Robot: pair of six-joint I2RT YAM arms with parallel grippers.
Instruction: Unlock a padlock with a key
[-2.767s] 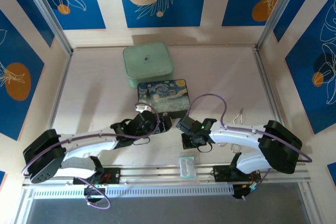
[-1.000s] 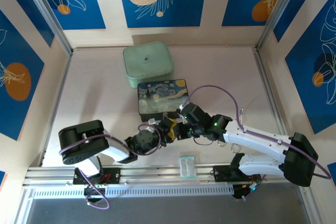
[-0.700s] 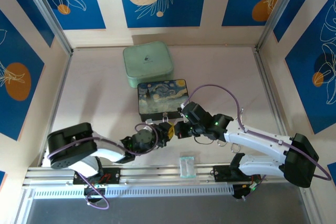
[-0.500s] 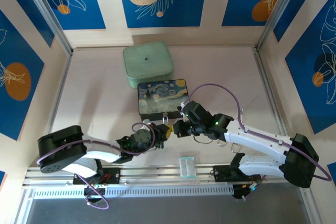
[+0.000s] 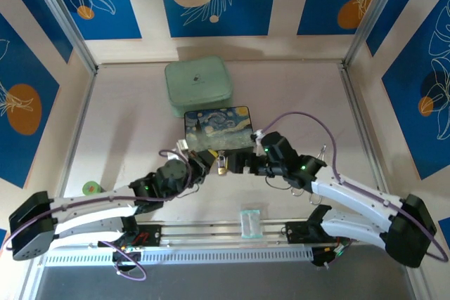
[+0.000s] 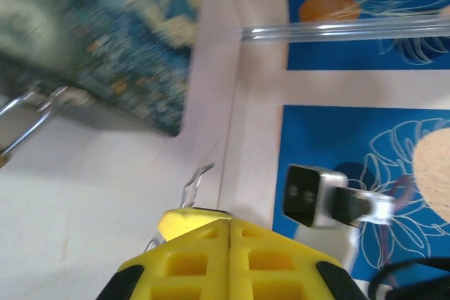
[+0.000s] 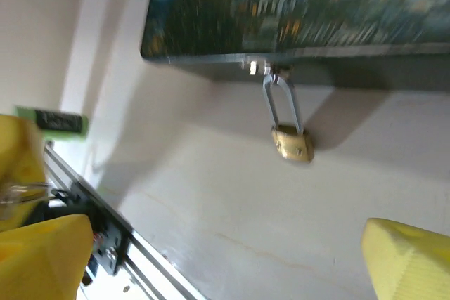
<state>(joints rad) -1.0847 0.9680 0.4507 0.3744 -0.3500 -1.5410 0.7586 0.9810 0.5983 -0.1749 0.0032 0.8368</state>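
Hanging on one box (image 7: 295, 5), one padlock (image 7: 292, 143)

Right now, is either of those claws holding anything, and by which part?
The right gripper is open and holds nothing. The left gripper is shut; whether it pinches the key cannot be told.

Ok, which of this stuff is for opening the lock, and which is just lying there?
For the job:
- padlock
- painted box, whose front latch the padlock hangs from

Just lying about:
- green case
- wire loop
- plastic packet
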